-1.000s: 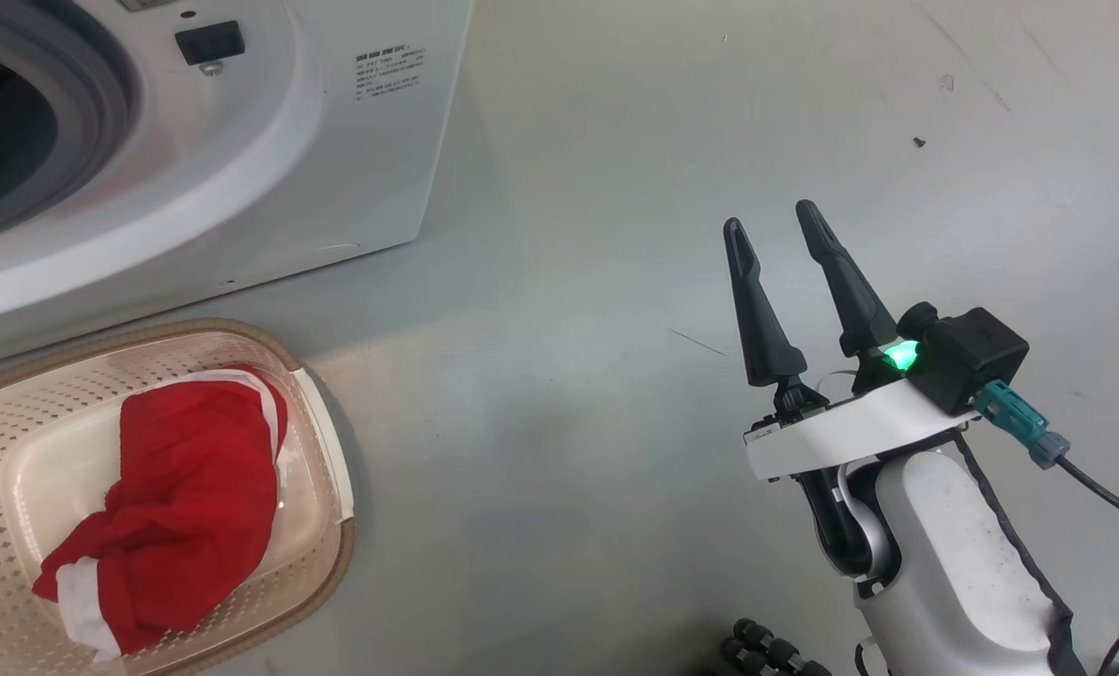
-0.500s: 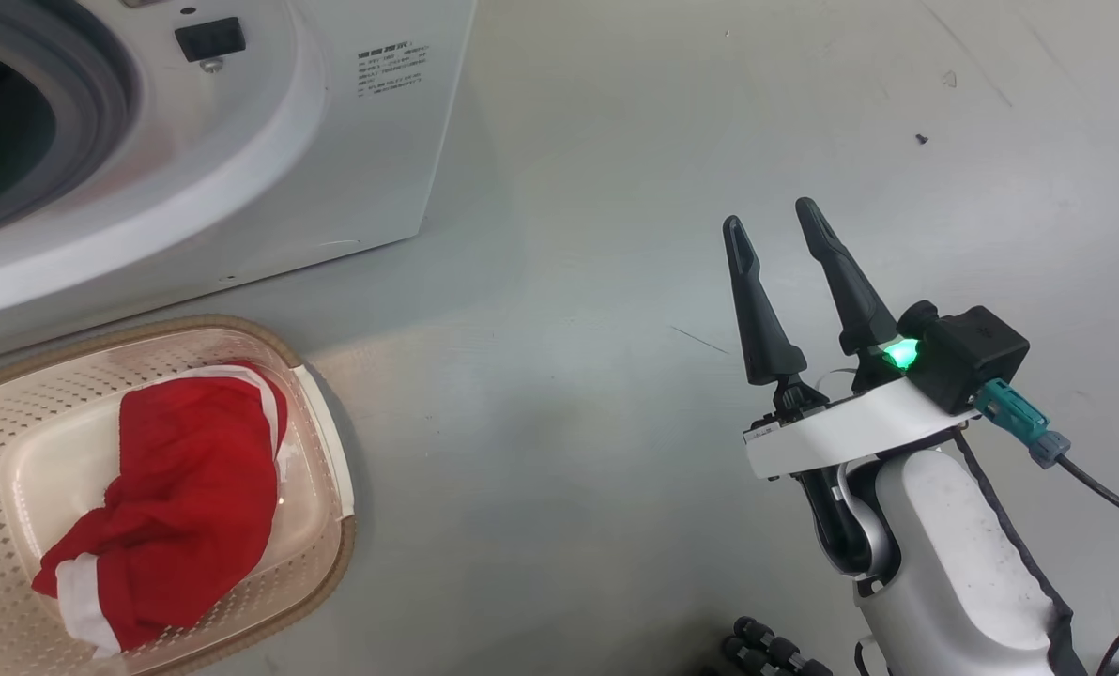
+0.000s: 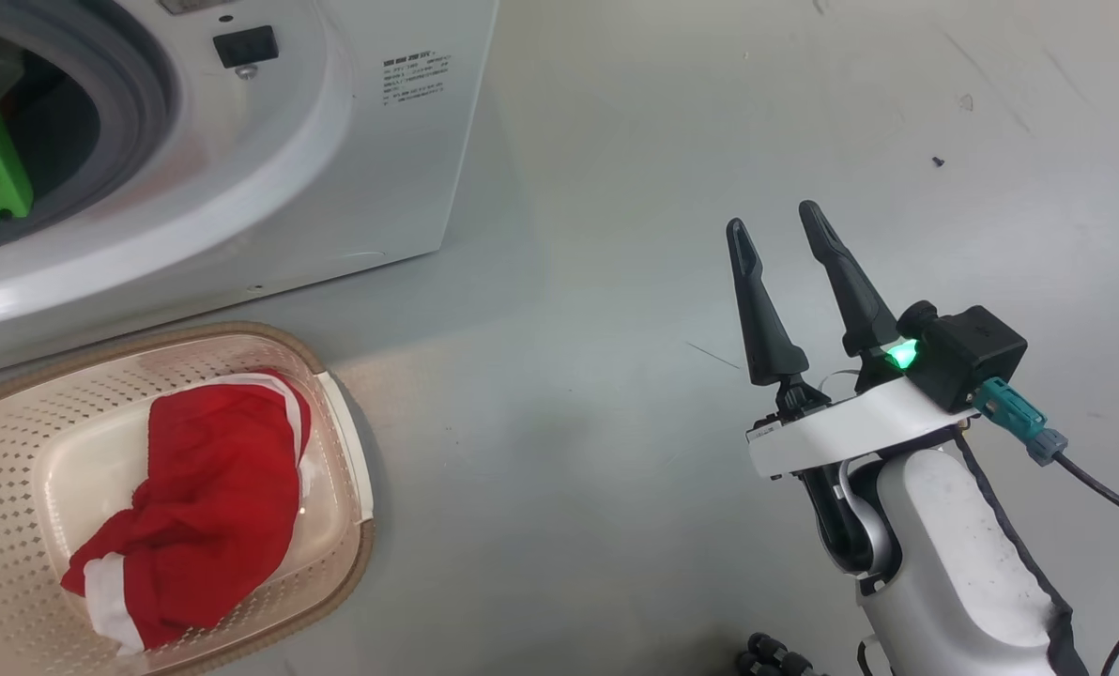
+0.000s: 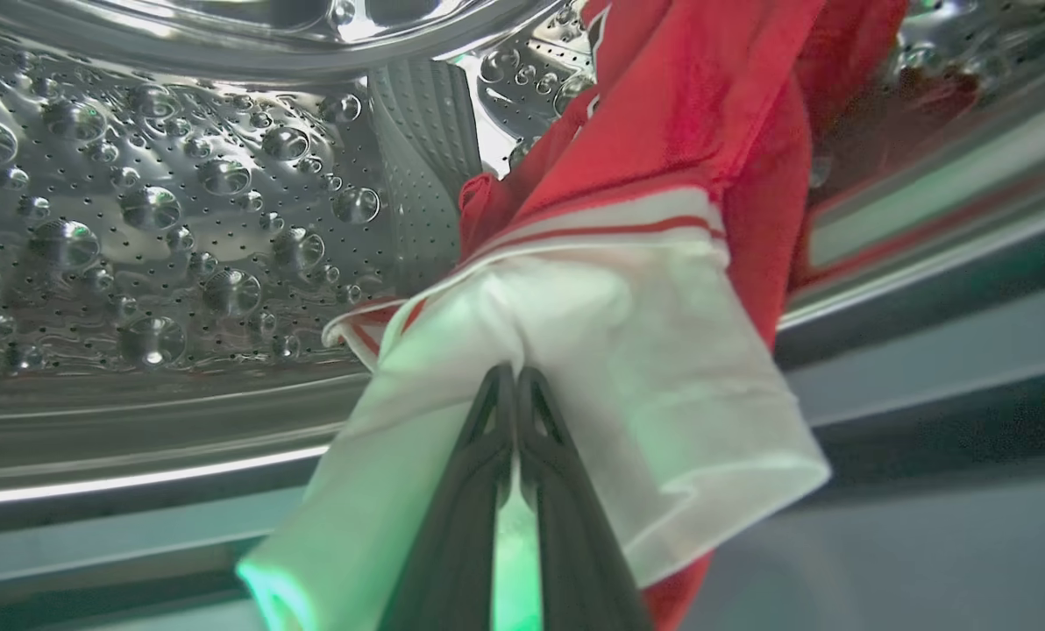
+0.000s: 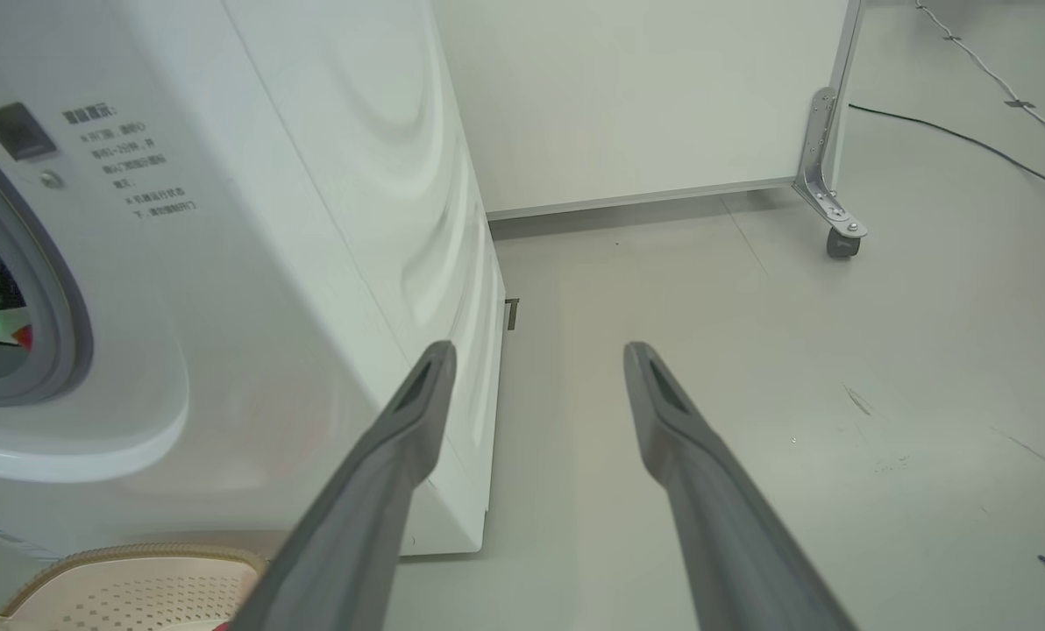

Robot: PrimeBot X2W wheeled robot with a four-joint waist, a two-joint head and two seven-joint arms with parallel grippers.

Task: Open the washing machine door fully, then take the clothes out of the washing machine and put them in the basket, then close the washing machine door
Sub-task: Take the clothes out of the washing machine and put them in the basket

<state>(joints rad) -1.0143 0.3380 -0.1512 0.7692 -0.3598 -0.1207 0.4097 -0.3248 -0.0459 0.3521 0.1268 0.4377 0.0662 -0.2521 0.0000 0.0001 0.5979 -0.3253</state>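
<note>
One garment point(image 3: 203, 507) is dropped in the basket point(image 3: 15, 441) at 8 o'clock, second garment point(image 4: 663, 131) pinched by left tool point(image 4: 515, 386); right tool point(image 3: 772, 218) spread. Door unshut.

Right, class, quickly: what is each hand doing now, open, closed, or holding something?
Left hand: closed on the white trim of the red garment, inside the washing machine.
Right hand: open, holding nothing.

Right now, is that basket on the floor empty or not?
Not empty. A crumpled red garment with white trim lies inside the basket, covering part of its bottom.
</note>
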